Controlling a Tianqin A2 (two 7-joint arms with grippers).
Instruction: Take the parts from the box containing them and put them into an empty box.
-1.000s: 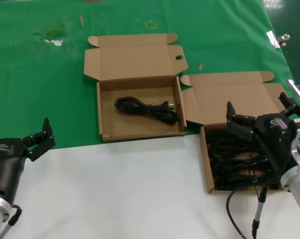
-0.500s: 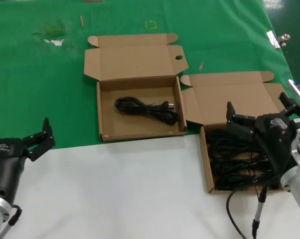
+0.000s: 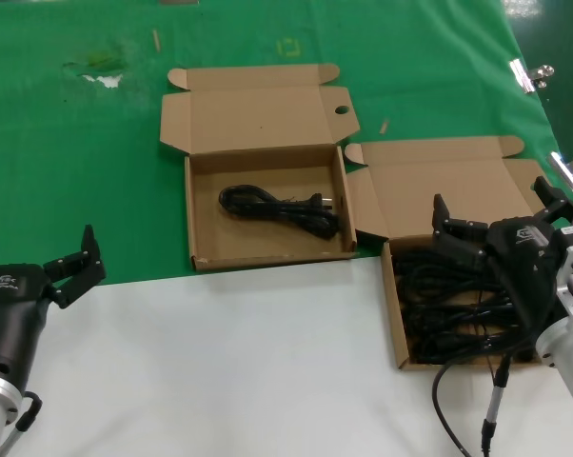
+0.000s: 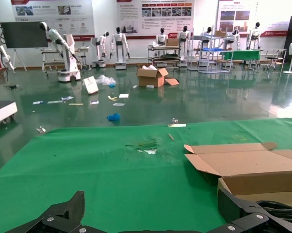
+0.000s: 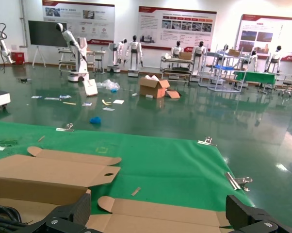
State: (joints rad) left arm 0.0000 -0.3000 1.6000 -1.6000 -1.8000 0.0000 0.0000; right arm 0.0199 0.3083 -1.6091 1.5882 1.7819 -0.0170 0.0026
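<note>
A pile of black power cords [image 3: 448,305] fills the right-hand cardboard box [image 3: 393,314], whose lid [image 3: 439,186] lies open behind it. My right gripper [image 3: 489,196] hovers over this box, open, with nothing between its fingers [image 5: 80,209]; in the right wrist view the gripper [image 5: 160,213] stands above the lid [image 5: 175,216]. The other box [image 3: 193,205], farther left on the green cloth, holds one coiled cord [image 3: 282,209]. My left gripper [image 3: 72,255] is open and idle at the near left; in its wrist view the gripper [image 4: 153,213] faces green cloth with that box [image 4: 255,182] to one side.
My own black cable with a metal tip [image 3: 491,405] hangs in front of the right box. Metal clips [image 3: 529,74] hold the green cloth [image 3: 77,143] at its right edge. White tabletop [image 3: 248,362] spans the near side.
</note>
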